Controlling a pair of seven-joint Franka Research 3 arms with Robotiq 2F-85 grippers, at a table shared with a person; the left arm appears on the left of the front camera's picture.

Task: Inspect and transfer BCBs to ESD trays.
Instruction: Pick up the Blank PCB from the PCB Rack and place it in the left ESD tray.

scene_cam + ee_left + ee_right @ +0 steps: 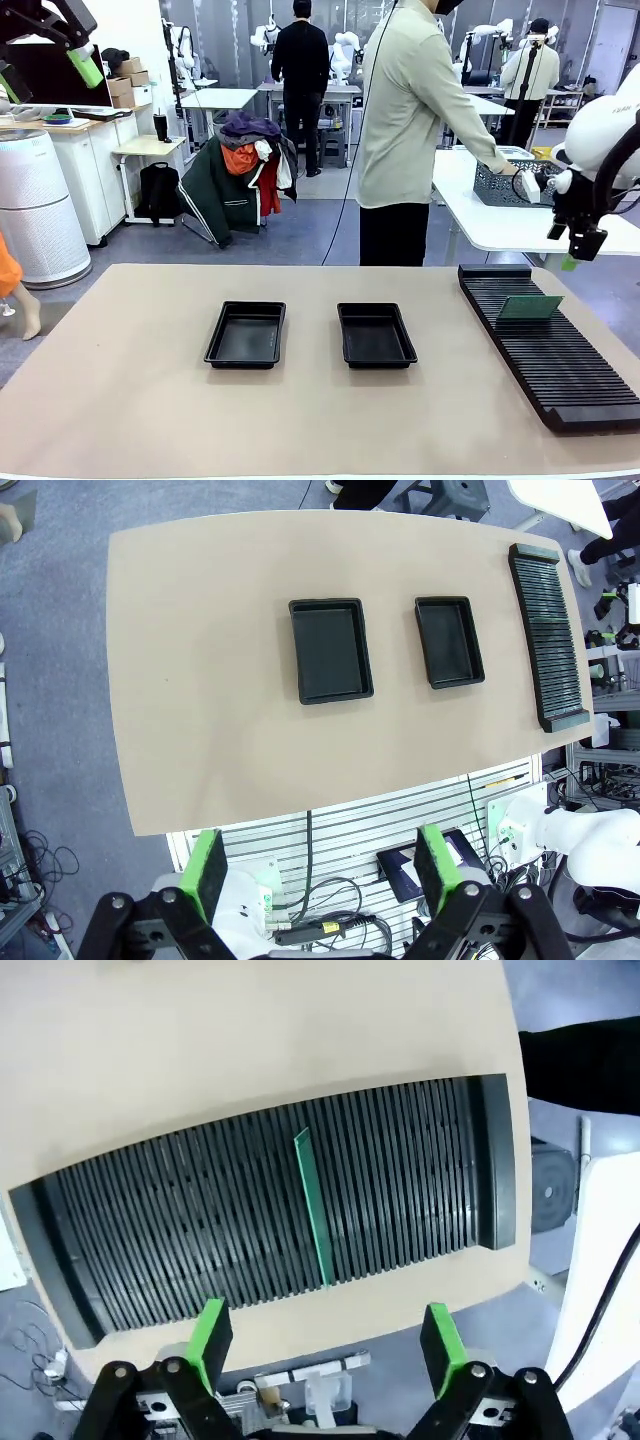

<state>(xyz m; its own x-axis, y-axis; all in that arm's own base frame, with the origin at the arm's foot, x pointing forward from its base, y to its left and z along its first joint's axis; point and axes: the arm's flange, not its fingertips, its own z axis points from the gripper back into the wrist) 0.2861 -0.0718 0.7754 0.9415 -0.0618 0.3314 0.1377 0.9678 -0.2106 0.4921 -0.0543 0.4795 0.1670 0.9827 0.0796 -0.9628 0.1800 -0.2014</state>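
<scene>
From my remote station I saw both tools spread wide and holding nothing. The left gripper (320, 868) hung high over the tan table (200, 680), and the right gripper (325, 1330) hovered above the long black slotted rack (400, 1180) along the table's right side. One thin green rectangular board (312, 1205) stood on edge in a slot toward the rack's far end. Two shallow black rectangular plastic trays lay mid-table, apart, floors bare: the left tray (247, 335) and the right tray (376, 335).

No text, label, brand, number or sign legible in any view; print, if any, too small.
</scene>
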